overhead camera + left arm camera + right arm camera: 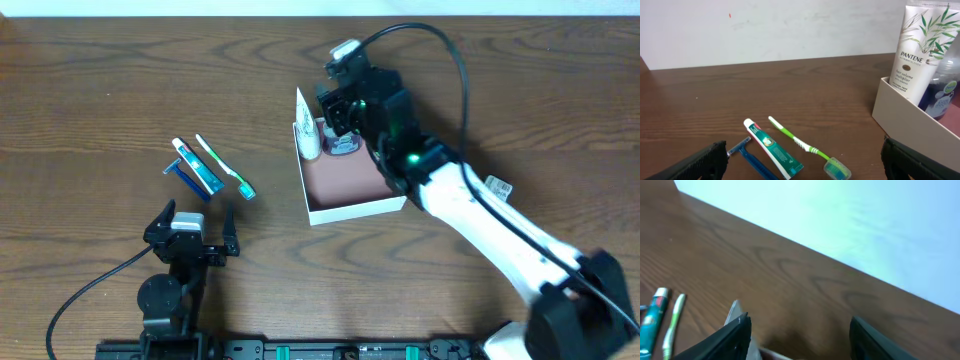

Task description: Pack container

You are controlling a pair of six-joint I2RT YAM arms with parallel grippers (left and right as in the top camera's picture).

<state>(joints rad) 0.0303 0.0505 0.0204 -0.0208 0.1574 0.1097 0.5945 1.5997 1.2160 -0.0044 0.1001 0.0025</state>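
The container [360,209] is a square shallow box with white walls and a pinkish-brown floor, right of the table's middle. A white Pantene tube [307,125] and a dark blue jar [344,144] stand in its far end; both also show in the left wrist view, the tube [920,50] and the jar [943,93]. My right gripper [342,115] hovers open and empty over that far end. My left gripper [190,235] is open and empty near the front edge. A toothpaste tube [200,167], a green toothbrush [225,167] and a blue razor [188,178] lie just beyond it.
In the left wrist view the toothpaste [772,148], toothbrush [800,144] and razor [751,159] lie between my open fingers [802,169], with the container's wall [905,107] to the right. The right wrist view [800,340] shows bare wood and a white wall.
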